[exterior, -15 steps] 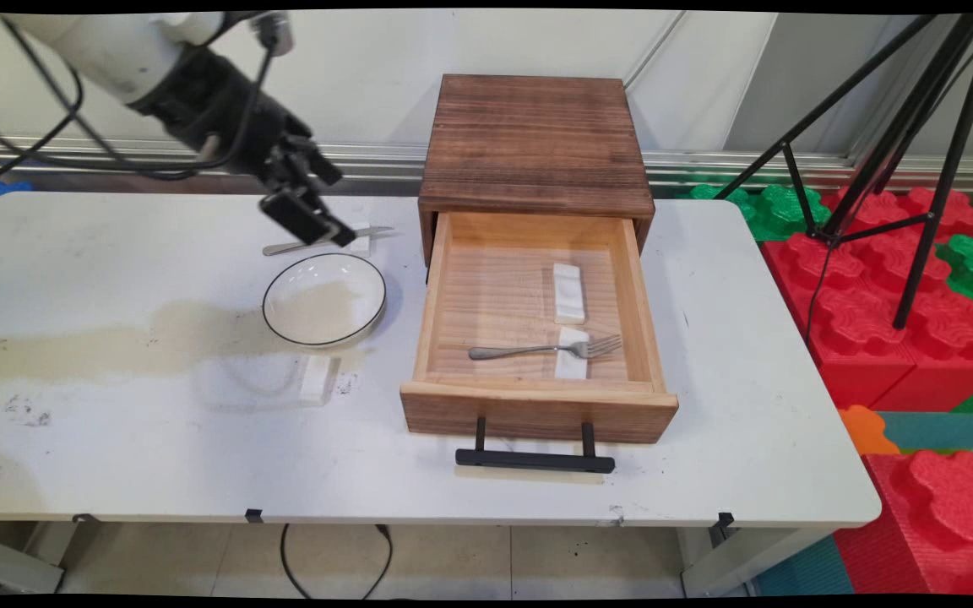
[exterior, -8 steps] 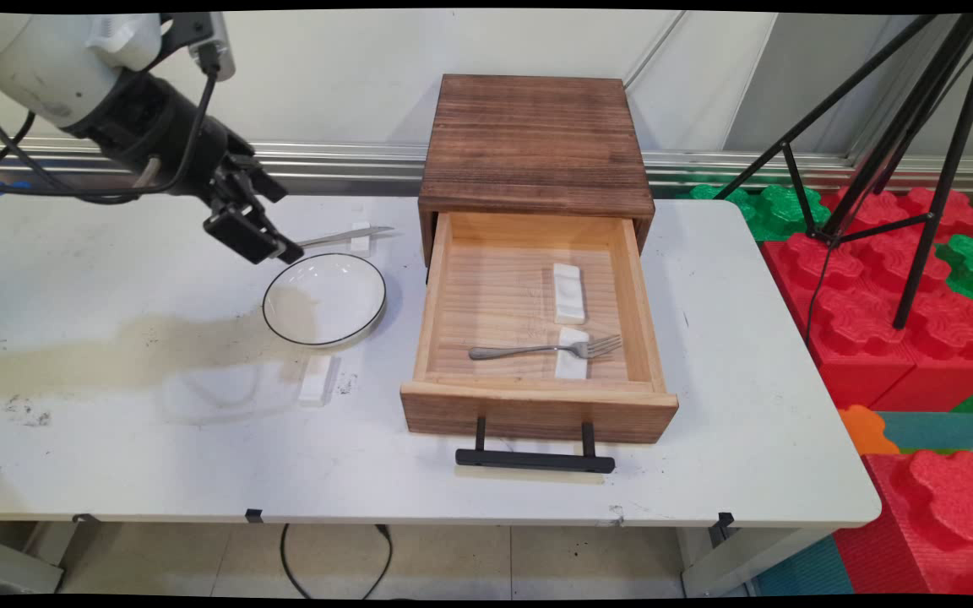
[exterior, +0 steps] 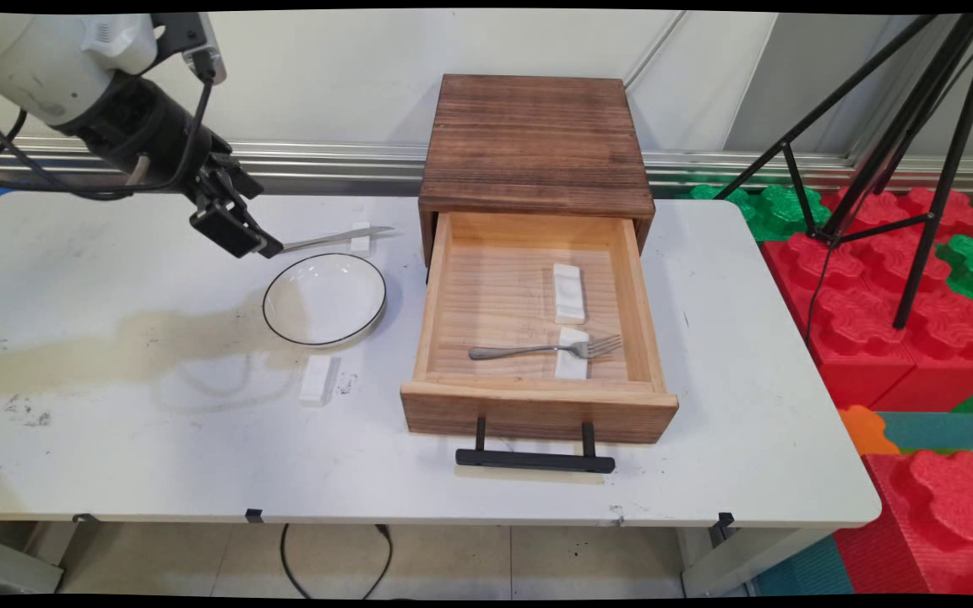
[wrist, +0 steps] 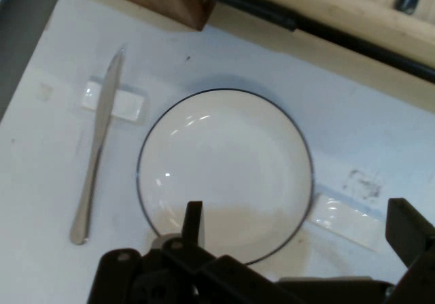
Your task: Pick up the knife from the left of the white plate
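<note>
My gripper (exterior: 239, 237) hangs open and empty high over the table's back left, in the main view covering the handle end of a silver knife (exterior: 330, 239). The knife's blade lies on a small white rest (exterior: 360, 237). In the hand view the knife (wrist: 98, 147) lies left of a white plate with a dark rim (wrist: 224, 175). The plate shows between my spread fingers (wrist: 194, 222), well below them. In the main view the plate (exterior: 324, 299) sits just in front of and right of the gripper.
A second white rest (exterior: 316, 380) lies in front of the plate. A wooden cabinet (exterior: 535, 139) has its drawer (exterior: 634, 304) pulled open, holding a fork (exterior: 546, 348) and two white rests (exterior: 568, 292). A black tripod (exterior: 892, 160) and red blocks (exterior: 883, 338) stand at the right.
The gripper has moved left in the main view, from over the knife's rest to the knife's handle end, uncovering the blade. Nothing on the table has shifted.
</note>
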Available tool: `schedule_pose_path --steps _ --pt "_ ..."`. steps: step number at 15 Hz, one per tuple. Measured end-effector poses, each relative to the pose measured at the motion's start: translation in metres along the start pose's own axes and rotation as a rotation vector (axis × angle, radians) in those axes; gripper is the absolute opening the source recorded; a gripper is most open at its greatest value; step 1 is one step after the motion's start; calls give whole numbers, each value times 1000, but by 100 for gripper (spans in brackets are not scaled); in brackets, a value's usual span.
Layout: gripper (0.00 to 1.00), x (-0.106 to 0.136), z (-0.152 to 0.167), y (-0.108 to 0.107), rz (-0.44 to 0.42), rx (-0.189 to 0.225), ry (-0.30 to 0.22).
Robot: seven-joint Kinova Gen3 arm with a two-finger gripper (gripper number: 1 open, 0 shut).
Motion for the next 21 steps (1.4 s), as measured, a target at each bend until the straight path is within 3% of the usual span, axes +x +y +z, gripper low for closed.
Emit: schedule_pose_path --steps 10,21 --pt "100 27 53 -67 68 71 -121" --pt "100 56 142 -152 155 67 -225"
